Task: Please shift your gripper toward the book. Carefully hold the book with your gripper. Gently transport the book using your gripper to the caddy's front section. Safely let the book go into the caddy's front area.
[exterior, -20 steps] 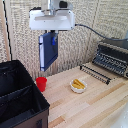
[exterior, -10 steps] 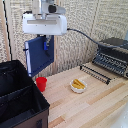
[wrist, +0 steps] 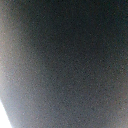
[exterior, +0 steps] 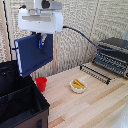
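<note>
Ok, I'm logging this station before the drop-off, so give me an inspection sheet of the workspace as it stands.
Surface: light wooden table, bare in the foreground.
Job's things: the book hangs in the air, cover facing the exterior camera, above the caddy, which sits at the exterior view's left with its compartments open.
Clutter: red cup beside the caddy; small bowl with yellowish contents; toaster oven at the exterior view's right with a rack in front of it.
Grippers: gripper shut on the book's upper edge; the wrist view shows only a dark blur.
Cables: black cable running from the arm toward the toaster oven.
Surroundings: woven screen wall behind the table.
</note>
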